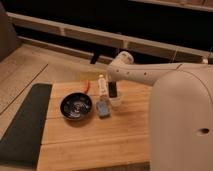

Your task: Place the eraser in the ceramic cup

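The white arm reaches in from the right, and its gripper (114,86) hangs over the middle of the wooden table (95,145). A small black block, the eraser (113,90), stands upright in the shut gripper. Right under it is the cream-white ceramic cup (116,103), with the eraser's lower end at or just inside the cup's rim. The arm hides the top of the gripper.
A wide dark glossy bowl (76,106) sits left of the cup, with a flat blue-grey pad (103,109) between them. A slim white bottle (102,84) and an orange-red stick (87,86) stand behind. A dark mat (22,125) lies at the left. The robot's white body (182,125) fills the right.
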`<act>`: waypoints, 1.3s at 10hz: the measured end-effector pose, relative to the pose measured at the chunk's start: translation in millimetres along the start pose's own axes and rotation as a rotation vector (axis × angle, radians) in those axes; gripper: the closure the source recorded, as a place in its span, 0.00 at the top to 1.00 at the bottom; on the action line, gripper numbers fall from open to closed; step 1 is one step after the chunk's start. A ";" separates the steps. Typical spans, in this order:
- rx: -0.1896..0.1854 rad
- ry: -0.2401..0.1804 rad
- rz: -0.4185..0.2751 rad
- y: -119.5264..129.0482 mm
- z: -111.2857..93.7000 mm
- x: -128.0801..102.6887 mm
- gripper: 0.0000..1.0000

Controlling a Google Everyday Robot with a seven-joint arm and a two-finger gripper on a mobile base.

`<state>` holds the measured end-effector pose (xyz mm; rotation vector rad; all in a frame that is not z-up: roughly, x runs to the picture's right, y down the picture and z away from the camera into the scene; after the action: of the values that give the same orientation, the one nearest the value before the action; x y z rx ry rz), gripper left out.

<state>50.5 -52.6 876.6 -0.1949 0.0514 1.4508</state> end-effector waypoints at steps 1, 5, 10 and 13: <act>0.002 0.001 -0.007 0.7 -0.7 3.3 0.00; 0.033 0.014 -0.002 -12.5 0.6 16.5 0.00; 0.064 0.024 0.018 -26.7 6.5 25.5 0.00; 0.071 0.027 0.031 -32.0 13.1 24.5 0.00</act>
<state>84.0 -29.9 889.0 -0.1560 0.1278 1.4748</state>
